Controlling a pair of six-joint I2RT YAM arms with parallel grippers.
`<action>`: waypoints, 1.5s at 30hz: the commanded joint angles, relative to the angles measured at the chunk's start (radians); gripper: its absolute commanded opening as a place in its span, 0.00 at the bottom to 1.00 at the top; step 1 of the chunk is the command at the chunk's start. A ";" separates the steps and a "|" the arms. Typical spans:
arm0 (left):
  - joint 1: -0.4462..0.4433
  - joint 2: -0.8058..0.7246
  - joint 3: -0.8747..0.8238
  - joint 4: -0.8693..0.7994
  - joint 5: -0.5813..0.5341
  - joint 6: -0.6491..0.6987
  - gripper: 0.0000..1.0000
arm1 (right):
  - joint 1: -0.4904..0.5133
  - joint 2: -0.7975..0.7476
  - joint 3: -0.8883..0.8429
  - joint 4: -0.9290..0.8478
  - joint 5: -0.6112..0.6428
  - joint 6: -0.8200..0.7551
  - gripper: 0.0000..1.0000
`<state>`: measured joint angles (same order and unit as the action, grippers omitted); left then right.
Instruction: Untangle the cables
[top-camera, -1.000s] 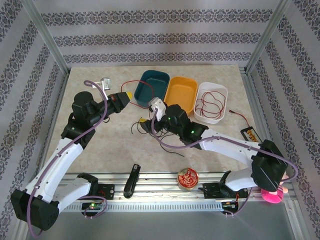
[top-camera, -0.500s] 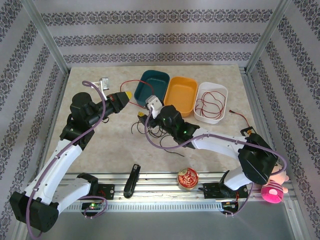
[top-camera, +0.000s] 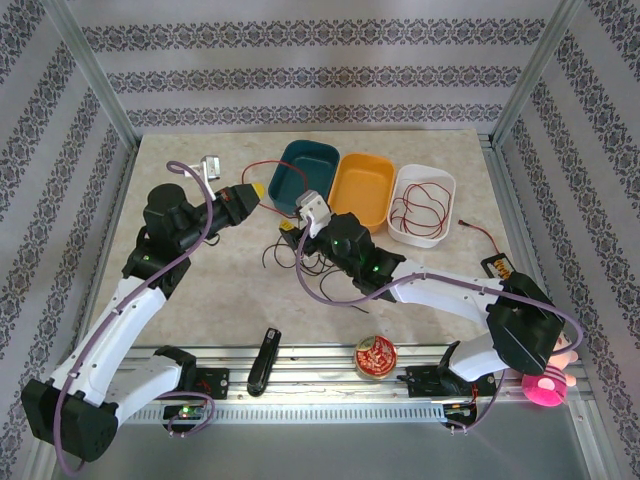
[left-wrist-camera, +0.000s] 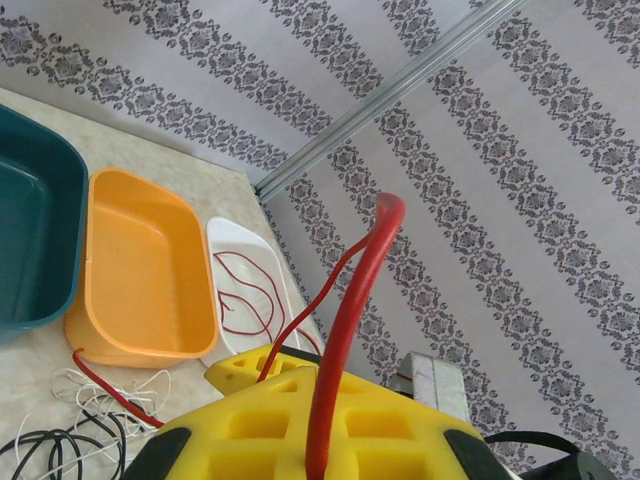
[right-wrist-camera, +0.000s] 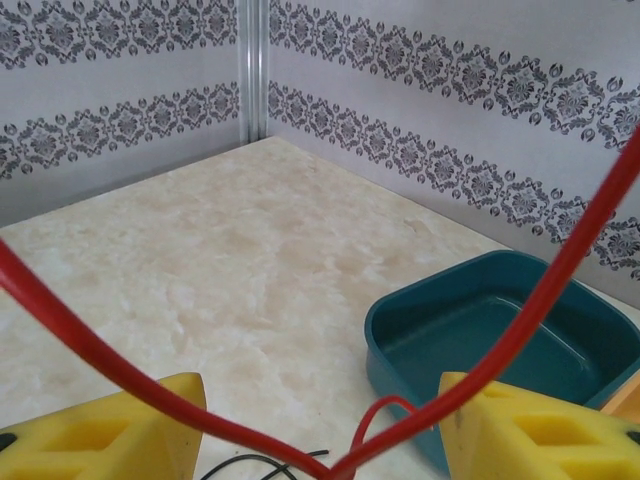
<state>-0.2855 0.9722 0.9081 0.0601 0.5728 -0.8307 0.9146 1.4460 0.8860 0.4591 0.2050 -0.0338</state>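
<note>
My left gripper (top-camera: 257, 190) is shut on a thin red cable (top-camera: 262, 165), which arcs past the teal bin toward the right gripper. In the left wrist view the yellow fingers (left-wrist-camera: 270, 420) pinch that red cable (left-wrist-camera: 345, 300), which rises out of them. My right gripper (top-camera: 288, 232) hovers over a tangle of black and white cables (top-camera: 300, 262) in mid-table. In the right wrist view the right gripper's two yellow fingers (right-wrist-camera: 125, 430) stand apart, and the red cable (right-wrist-camera: 150, 385) sags in a V between them. A black cable (right-wrist-camera: 250, 465) lies just below.
Teal bin (top-camera: 305, 172), orange bin (top-camera: 362, 186) and white bin (top-camera: 437, 187) line the back; a red cable (top-camera: 412, 212) lies coiled in the white one. Another red lead (top-camera: 478, 231) lies at the right edge. A black stapler (top-camera: 264, 360), round tin (top-camera: 375, 356) and pink toy (top-camera: 547, 388) sit by the near rail.
The right arm has barely moved, its gripper still over the tangle and under the red cable. The left arm has held still with the red cable.
</note>
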 joint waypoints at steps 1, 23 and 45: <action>0.011 0.003 -0.012 0.060 0.025 -0.036 0.00 | 0.015 -0.002 0.005 0.050 0.010 -0.013 0.61; 0.014 0.016 -0.038 0.096 0.020 -0.068 0.29 | 0.021 -0.067 -0.033 0.033 0.057 0.007 0.01; 0.013 -0.155 -0.099 -0.037 -0.200 0.098 0.99 | -0.356 -0.368 0.023 -0.729 0.101 0.443 0.00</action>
<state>-0.2855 0.8257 0.8387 0.0647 0.4149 -0.7803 0.6338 1.1065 0.8627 -0.0895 0.3210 0.3202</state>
